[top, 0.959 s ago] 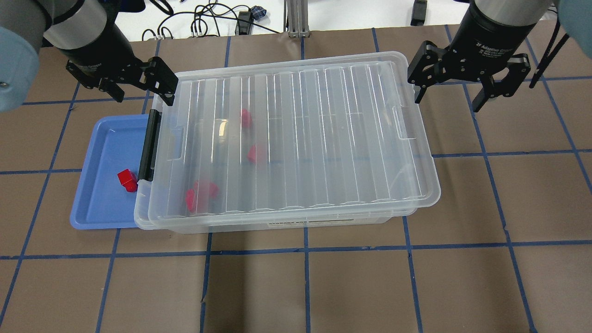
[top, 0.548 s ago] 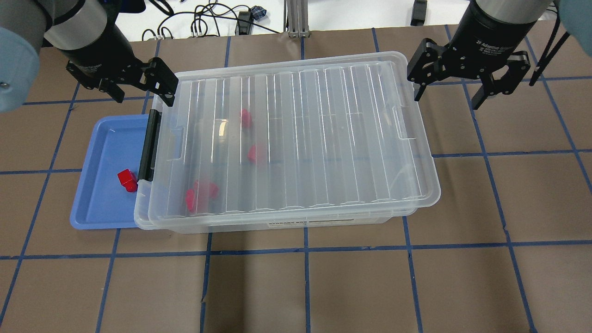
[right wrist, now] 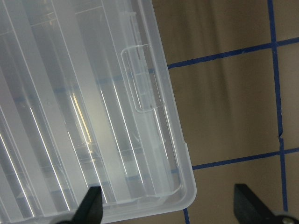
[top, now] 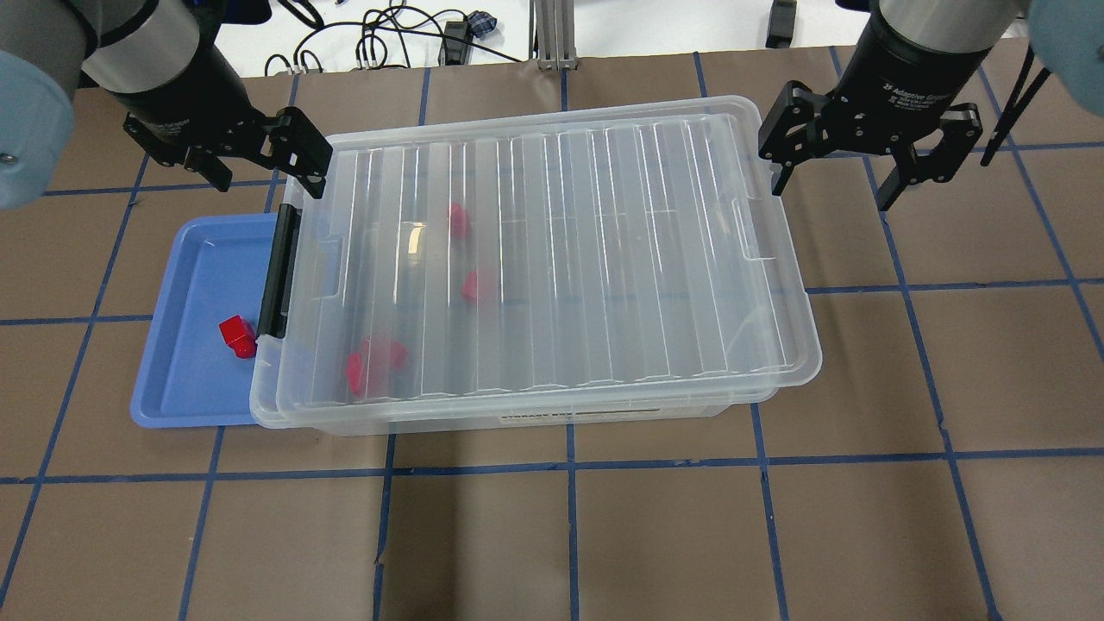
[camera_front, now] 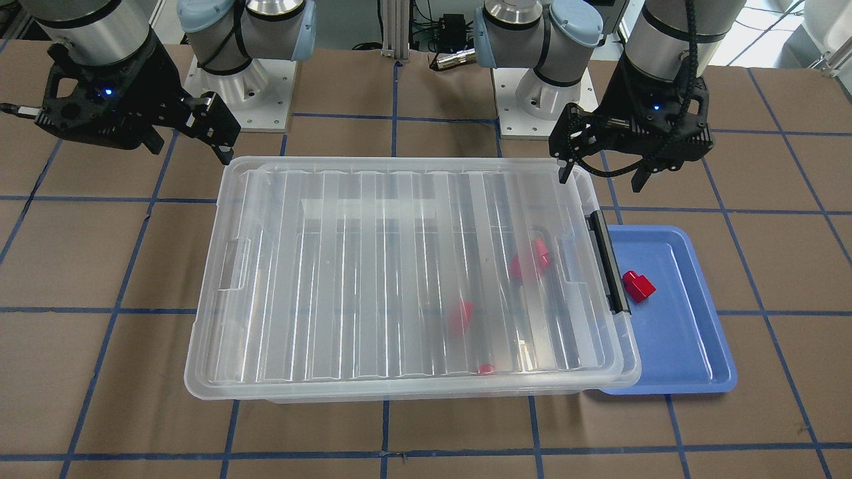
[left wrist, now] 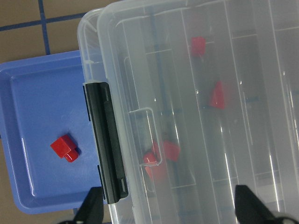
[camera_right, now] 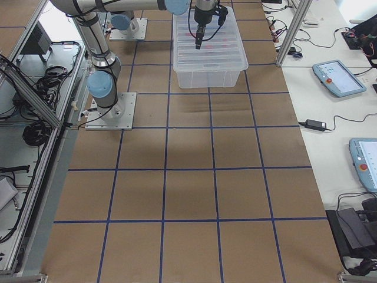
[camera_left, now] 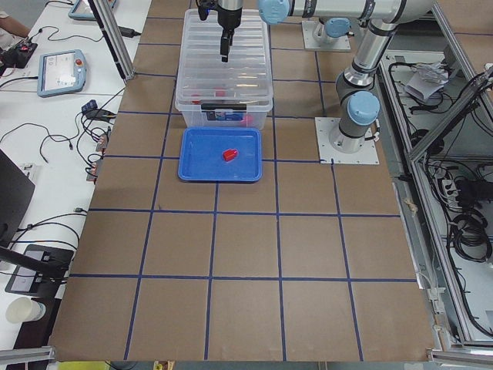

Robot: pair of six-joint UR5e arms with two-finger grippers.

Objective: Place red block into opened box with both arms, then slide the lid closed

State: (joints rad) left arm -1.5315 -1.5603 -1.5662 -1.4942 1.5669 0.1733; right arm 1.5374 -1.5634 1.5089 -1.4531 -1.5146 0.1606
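The see-through box [top: 517,420] stands mid-table with the ridged lid [top: 604,259] lying over it, slightly offset toward the right. Its black latch [top: 278,272] is on the left short end. One red block [top: 235,335] lies in the blue tray [top: 185,379], and it also shows in the left wrist view [left wrist: 64,147]. Several more red blocks [top: 475,286] show blurred through the lid. My left gripper [top: 263,172] hovers open over the box's far-left corner. My right gripper [top: 833,191] hangs open just past the far-right corner. Both are empty.
The blue tray is partly tucked under the box's latch end. Cables [top: 388,39] and a metal post lie past the table's far edge. The arm bases [camera_front: 239,100] stand on the near side of the box. Brown table with blue tape lines [top: 569,535] surrounds the box.
My right gripper has barely moved. The left gripper, box, lid and blocks have not moved.
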